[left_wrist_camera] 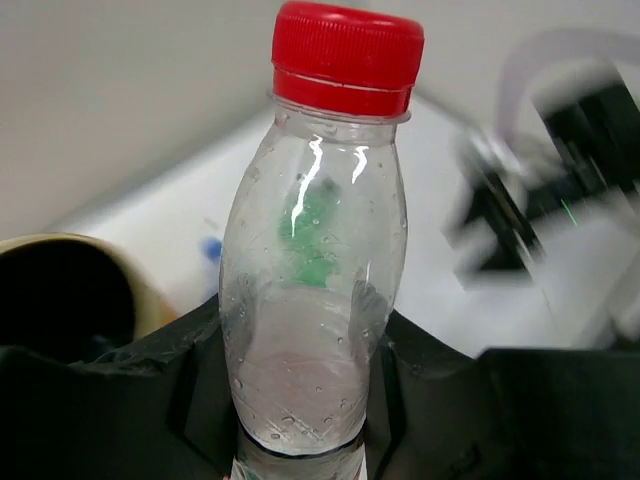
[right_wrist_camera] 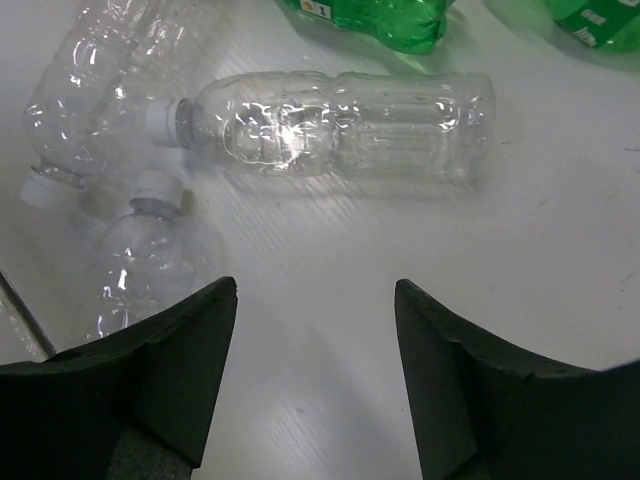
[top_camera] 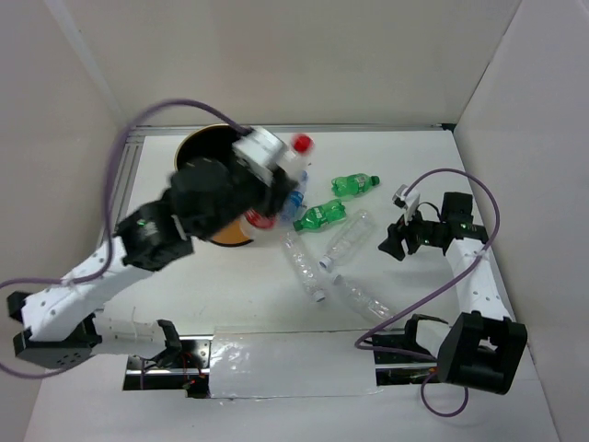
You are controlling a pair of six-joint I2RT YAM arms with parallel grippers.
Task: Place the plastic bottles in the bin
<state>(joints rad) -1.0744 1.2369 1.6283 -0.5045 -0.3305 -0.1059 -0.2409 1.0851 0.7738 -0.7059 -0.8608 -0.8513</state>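
My left gripper (top_camera: 274,189) is shut on the clear bottle with the red cap (top_camera: 300,144) and red label, holding it raised beside the orange bin (top_camera: 230,241). In the left wrist view the bottle (left_wrist_camera: 315,280) stands between my fingers (left_wrist_camera: 420,365), and the bin's dark mouth (left_wrist_camera: 60,300) is at the left. Two green bottles (top_camera: 354,184) (top_camera: 319,215) and three plain clear ones (top_camera: 350,239) (top_camera: 304,265) (top_camera: 363,299) lie on the table. A blue-label bottle (top_camera: 295,199) is mostly in view beside my left gripper. My right gripper (top_camera: 391,241) (right_wrist_camera: 315,300) is open and empty above the table, near a clear bottle (right_wrist_camera: 350,125).
White walls enclose the table on three sides. The right wrist view shows two more clear bottles (right_wrist_camera: 100,70) (right_wrist_camera: 140,265) at the left and the green bottles (right_wrist_camera: 385,20) (right_wrist_camera: 600,20) at the top. The right arm (left_wrist_camera: 560,150) appears blurred in the left wrist view.
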